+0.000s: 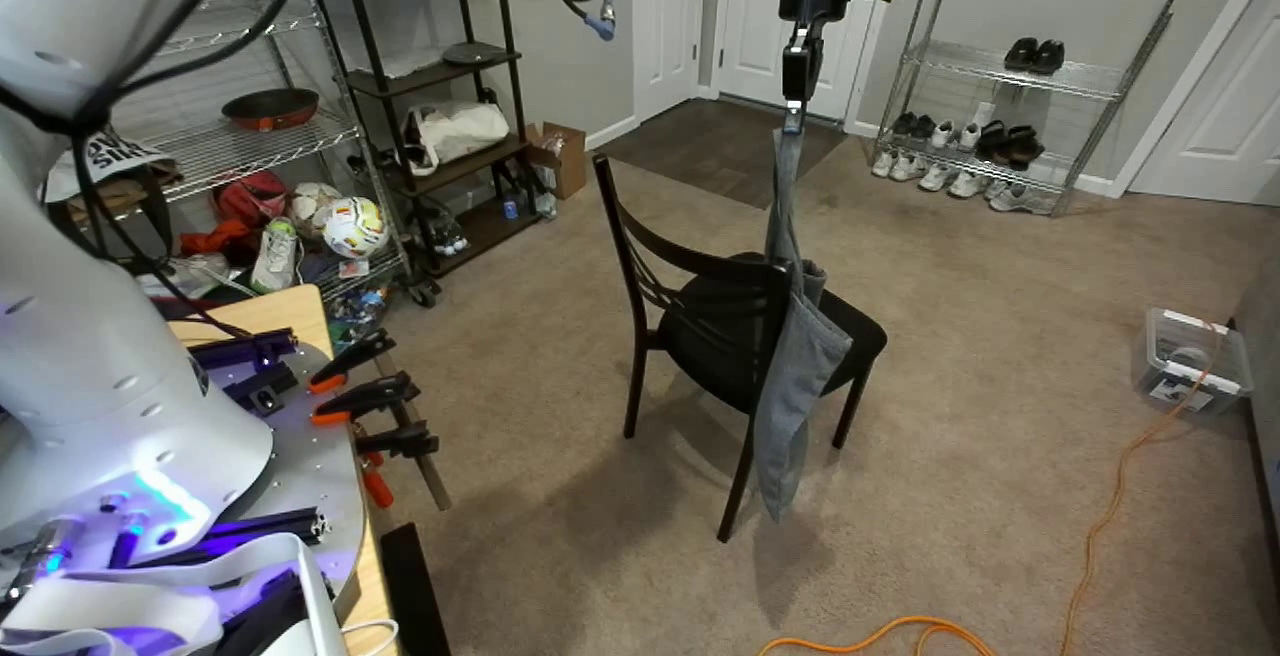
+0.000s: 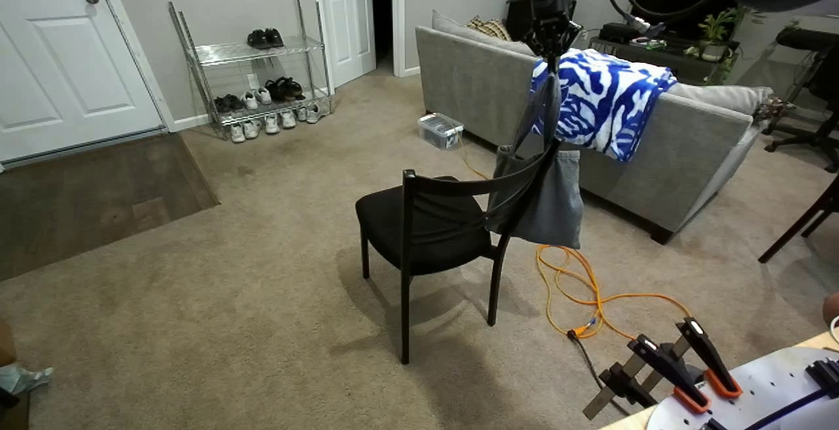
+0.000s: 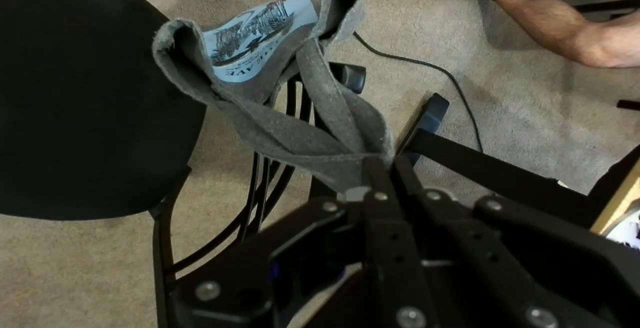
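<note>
My gripper (image 1: 794, 116) is shut on the strap of a grey cloth bag (image 1: 795, 386). The gripper also shows in an exterior view (image 2: 552, 59) and in the wrist view (image 3: 391, 163). The bag hangs below it, strap taut, beside one end of the backrest of a black chair (image 1: 715, 336). In an exterior view the bag (image 2: 557, 200) shows on both sides of the chair's (image 2: 426, 227) back post. In the wrist view the bag (image 3: 255, 88) has a light blue printed patch, and the post end shows close to the strap. I cannot tell whether the strap loops around the post.
A grey sofa (image 2: 472, 82) with a blue-and-white blanket (image 2: 596, 99) stands behind. An orange cord (image 2: 590, 299), a clear plastic box (image 1: 1190, 361) and a shoe rack (image 1: 1010, 116) are on the floor. Clamps (image 1: 365, 396) stick out from the robot's table. A person's leg (image 3: 555, 28) shows.
</note>
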Motion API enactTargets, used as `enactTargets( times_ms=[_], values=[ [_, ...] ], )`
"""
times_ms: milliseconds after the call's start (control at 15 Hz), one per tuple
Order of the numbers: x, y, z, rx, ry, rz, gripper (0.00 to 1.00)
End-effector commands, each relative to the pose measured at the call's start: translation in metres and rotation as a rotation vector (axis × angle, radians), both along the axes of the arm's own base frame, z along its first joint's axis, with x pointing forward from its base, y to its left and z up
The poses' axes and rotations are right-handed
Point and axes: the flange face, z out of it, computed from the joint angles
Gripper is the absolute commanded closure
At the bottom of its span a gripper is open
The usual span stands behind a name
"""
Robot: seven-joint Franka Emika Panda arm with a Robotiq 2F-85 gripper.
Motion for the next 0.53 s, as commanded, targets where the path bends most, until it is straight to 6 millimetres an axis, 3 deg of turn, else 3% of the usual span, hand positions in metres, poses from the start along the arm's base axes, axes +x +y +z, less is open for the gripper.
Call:
enactTargets(
  times_ms=[0,267,400,467],
  values=[
    [-0.018,-0.038,0.019,0.004,-0.029,-0.023,0.98],
    [-0.036,-0.083,0.026,-0.008,-0.071,-0.063,0.98],
    [-0.047,-0.083,0.024,-0.006,-0.064,-0.045,0.98],
    [-0.050,-0.072,0.019,0.002,-0.059,-0.016,0.98]
  ],
)
